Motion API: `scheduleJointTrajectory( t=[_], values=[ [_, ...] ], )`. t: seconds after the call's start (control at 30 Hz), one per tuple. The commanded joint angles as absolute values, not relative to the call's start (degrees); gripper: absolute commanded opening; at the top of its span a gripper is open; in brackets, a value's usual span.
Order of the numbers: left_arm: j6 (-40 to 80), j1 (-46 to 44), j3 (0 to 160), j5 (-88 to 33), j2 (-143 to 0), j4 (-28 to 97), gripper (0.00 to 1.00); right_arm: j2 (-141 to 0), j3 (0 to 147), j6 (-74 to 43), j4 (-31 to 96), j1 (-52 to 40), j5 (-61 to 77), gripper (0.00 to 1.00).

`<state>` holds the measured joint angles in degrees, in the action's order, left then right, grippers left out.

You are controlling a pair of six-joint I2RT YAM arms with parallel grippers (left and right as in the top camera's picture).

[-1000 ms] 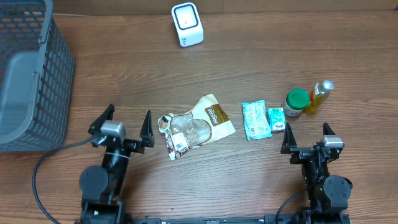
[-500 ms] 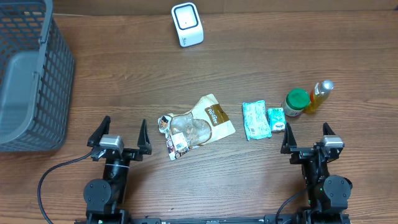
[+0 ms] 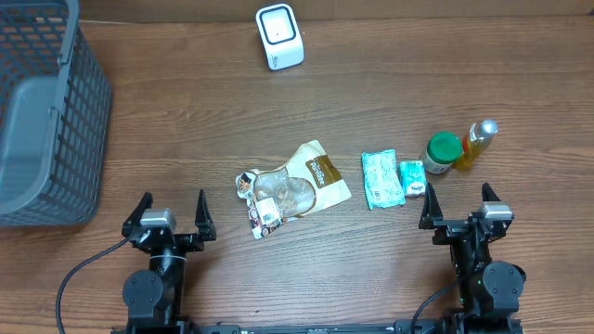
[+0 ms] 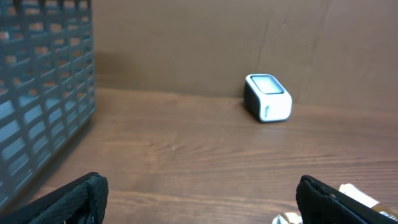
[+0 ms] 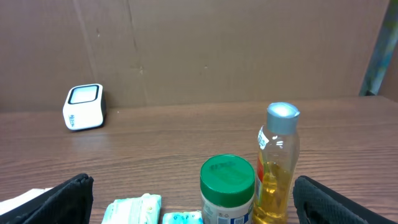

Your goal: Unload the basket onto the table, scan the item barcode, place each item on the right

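Left gripper [image 3: 173,199] at 7 o'clock on the brown wooden table [image 3: 186,121], fingers spread wide, nothing between them. Right gripper [image 3: 457,199] at 5 o'clock, likewise spread and empty. White boxy barcode scanner [image 3: 279,37] upright at 12 o'clock near the far edge. Crinkled clear-and-brown snack bag [image 3: 292,188] flat near centre, well apart from the scanner. At 3 o'clock of the bag: pale green soft packet [image 3: 381,179], small teal packet [image 3: 413,178], green-lidded jar [image 3: 443,153], yellow silver-capped bottle [image 3: 476,144]. Grey mesh plastic basket [image 3: 37,111] at 10 o'clock.
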<state>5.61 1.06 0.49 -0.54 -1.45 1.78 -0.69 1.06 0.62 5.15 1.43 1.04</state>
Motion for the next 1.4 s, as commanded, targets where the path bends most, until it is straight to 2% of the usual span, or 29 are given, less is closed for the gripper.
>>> scheduleJointTrajectory(
  t=[0.0,0.43,1.37],
  values=[
    [6.4,1.7,0.3,2.1,-0.2,4.5,1.00,-0.2,0.4,0.4,4.8,1.6,0.5,1.00],
    [2.1,1.4,0.3,1.7,-0.2,4.5,1.00,-0.2,0.4,0.4,4.8,1.6,0.5,1.00],
    [2.1,1.5,0.3,1.5,-0.2,4.4,1.00,-0.2,0.4,0.4,4.8,1.6,0.5,1.00]
  ],
)
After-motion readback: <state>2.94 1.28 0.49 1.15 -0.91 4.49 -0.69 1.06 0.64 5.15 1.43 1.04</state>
